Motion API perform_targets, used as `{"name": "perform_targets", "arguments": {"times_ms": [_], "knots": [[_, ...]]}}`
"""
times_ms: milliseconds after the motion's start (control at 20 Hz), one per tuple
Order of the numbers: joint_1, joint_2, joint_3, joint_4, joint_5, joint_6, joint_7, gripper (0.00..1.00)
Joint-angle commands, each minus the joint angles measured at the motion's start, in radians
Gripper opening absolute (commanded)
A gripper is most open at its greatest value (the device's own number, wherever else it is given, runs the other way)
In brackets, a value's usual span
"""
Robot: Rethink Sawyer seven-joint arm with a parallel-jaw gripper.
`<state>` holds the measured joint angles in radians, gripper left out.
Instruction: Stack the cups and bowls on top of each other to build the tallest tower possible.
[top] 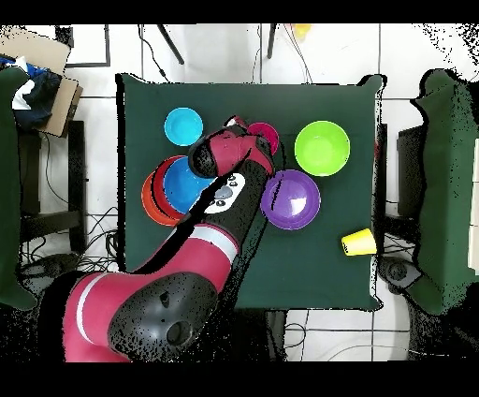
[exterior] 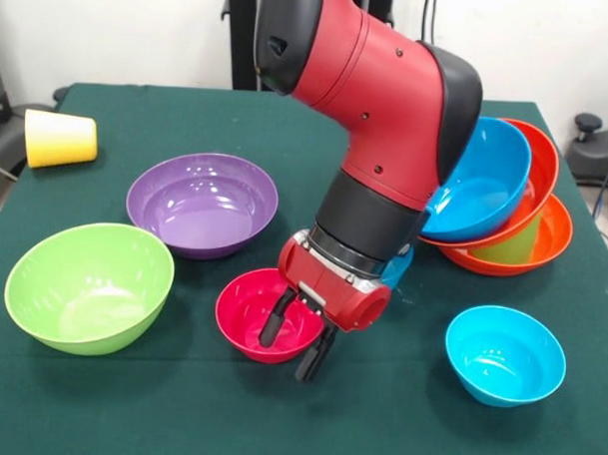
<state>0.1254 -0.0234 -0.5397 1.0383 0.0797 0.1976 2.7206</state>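
Tower: leaning pile of glossy plastic pieces (exterior: 504, 210) near the right edge of the bench in the front view; two large orange bowls (exterior: 544, 231), a light green cup wedged between them (exterior: 513, 240), a blue bowl (exterior: 481, 179) uppermost.
Tower axis: tipped well off vertical; the blue bowl's mouth faces the front-left of the bench, not upward.
Yellow tapered plastic cup: (exterior: 59, 139) on its side at the far left corner, long axis along the far edge, mouth toward the left edge.
Lime green round plastic bowl: (exterior: 89, 285) upright, near the front left corner.
Purple round plastic bowl: (exterior: 202, 204) upright, just behind the lime one.
Small pink-red plastic bowl: (exterior: 269, 314) upright, mid-bench toward the front edge.
Gripper: (exterior: 297, 337) fingers spread, straddling the pink-red bowl's right rim, one inside, one outside; not pinched on it as far as I can judge.
Small cyan plastic bowl: (exterior: 504, 354) upright, near the front right corner.
Risk: a thin rim pinch may let the bowl swing or slip on lifting.
Risk: the arm's forearm sits close against the tower; any sideways sweep could topple it, and a slanted top offers a poor seat.
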Motion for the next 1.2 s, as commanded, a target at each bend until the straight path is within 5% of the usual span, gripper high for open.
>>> {"name": "perform_targets", "arguments": {"times_ms": [50, 1200], "knots": [[-0.019, -0.026, 0.114, 0.051, -0.017, 0.02, 0.023, 1.0], [-0.022, -0.028, 0.113, 0.042, -0.016, 0.042, 0.016, 1.0]]}}
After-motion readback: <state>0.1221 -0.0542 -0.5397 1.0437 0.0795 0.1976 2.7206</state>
